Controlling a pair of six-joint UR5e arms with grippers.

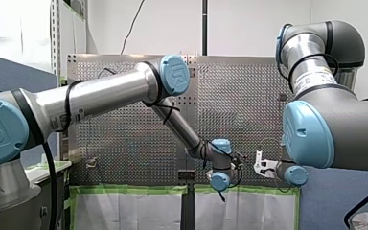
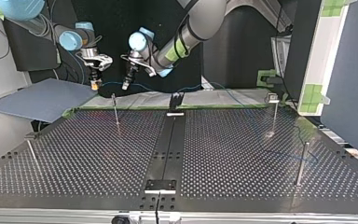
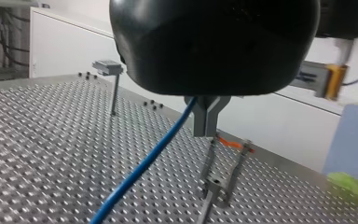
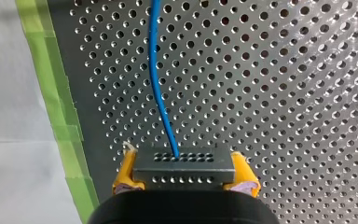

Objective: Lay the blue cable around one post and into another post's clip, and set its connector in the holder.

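Blue cable (image 4: 161, 93) runs from connector (image 4: 184, 161) clamped in right claw (image 4: 185, 173); left claw (image 3: 206, 126) pinches cable; both point downward

My left gripper (image 3: 206, 130) had its metal fingers (image 3: 200, 119) pinched together on the blue cable (image 3: 144, 165), which ran from them in a gentle curve back towards the camera above the perforated table (image 3: 42, 140). Just under the fingertips stood a thin post (image 3: 213, 186) with a small clip head, with something orange (image 3: 228, 143) near it, too blurred to name. A second post (image 3: 113, 91) with a flat head stood well apart, off to one side.
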